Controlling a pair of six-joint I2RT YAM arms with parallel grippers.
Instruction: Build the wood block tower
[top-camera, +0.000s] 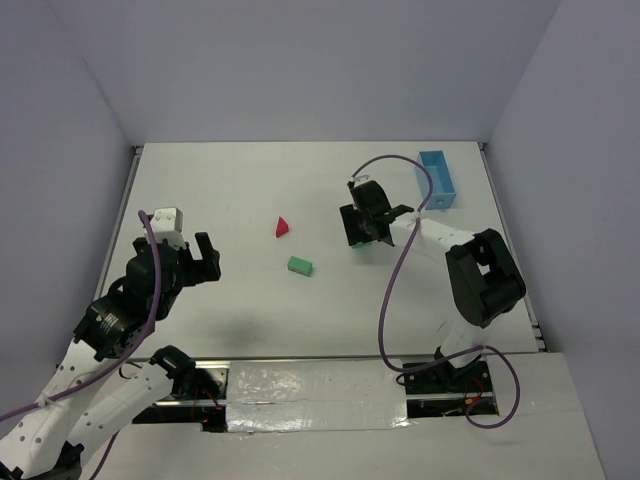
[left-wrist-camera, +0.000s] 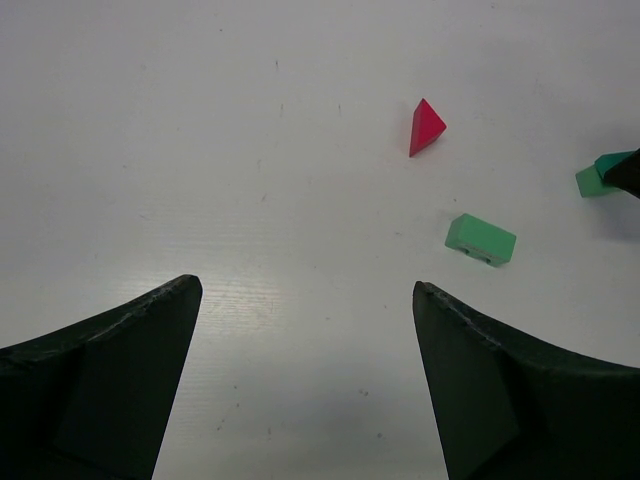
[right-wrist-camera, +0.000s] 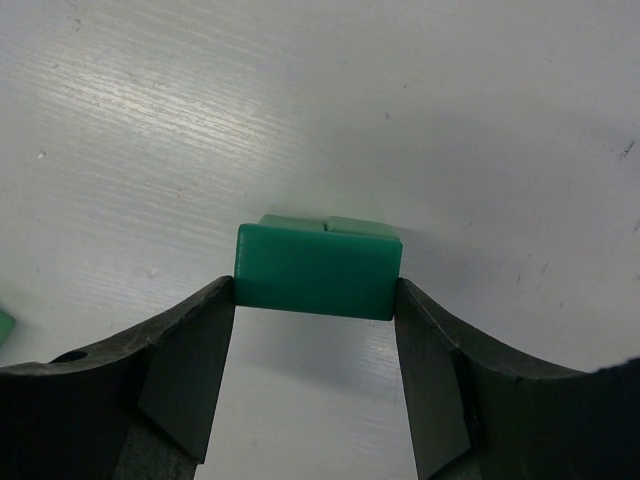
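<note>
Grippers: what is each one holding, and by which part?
Right gripper clamps a green block by its two short ends, one finger on each. Left gripper is open, holding nothing.

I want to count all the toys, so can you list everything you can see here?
roof-shaped block: one, red, lying on the table near the middle.
loose block: one, green, on the table beside the red one, on the arms' side.
held block: one, green, gripped between the right hand's fingers.
blocks underneath: two, green, side by side just below the held block.
tray: one, light blue, far right part of the table.
table: one, white, under everything.
left hand: one, black, open and holding nothing, on the left.
right hand: one, black, closed on the held block.
</note>
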